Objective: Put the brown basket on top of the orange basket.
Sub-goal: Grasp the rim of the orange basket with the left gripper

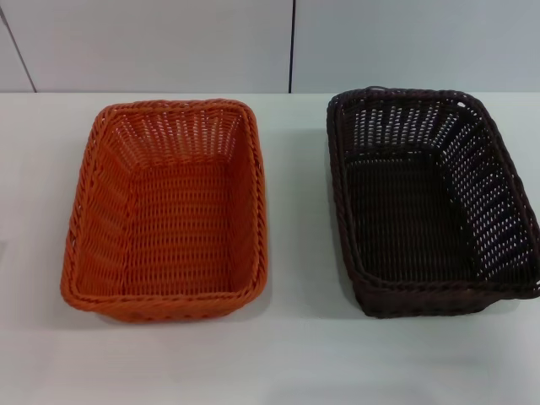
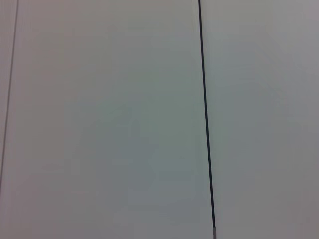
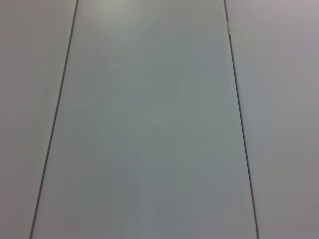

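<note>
I see nothing started: brown basket sits toward the bench's right edge, orange basket left. Neither arm's jaws show, so I can't tell their state. Next I must grip its rim.

No text, label, brand, number or sign could be read anywhere in the three views. The woven baskets, the pale surface and the plain panels behind them carried no lettering or markings.
</note>
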You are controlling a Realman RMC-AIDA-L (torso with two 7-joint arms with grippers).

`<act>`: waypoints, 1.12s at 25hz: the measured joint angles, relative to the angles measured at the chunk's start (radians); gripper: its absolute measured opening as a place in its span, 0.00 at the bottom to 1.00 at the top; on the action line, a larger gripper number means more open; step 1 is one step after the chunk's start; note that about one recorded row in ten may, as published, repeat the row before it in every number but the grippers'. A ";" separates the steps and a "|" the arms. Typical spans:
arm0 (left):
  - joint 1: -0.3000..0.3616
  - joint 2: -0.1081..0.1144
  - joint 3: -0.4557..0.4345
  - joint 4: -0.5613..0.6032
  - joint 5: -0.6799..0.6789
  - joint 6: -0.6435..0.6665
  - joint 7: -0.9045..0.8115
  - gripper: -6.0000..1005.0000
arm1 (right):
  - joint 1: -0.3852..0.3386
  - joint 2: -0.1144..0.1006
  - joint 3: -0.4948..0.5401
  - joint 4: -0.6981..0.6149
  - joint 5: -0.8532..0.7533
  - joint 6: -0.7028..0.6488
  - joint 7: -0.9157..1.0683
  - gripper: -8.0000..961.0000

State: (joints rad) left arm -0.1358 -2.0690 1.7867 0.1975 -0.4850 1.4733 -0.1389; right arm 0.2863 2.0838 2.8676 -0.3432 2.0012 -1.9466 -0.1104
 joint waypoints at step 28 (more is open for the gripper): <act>-0.017 0.000 0.004 0.005 0.006 0.007 0.005 0.80 | -0.079 0.001 0.007 -0.005 0.349 0.041 0.177 0.86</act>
State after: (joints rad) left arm -0.1531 -2.0685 1.7904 0.2022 -0.4793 1.4801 -0.1335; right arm 0.2077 2.0845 2.8748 -0.3487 2.3498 -1.9056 0.0669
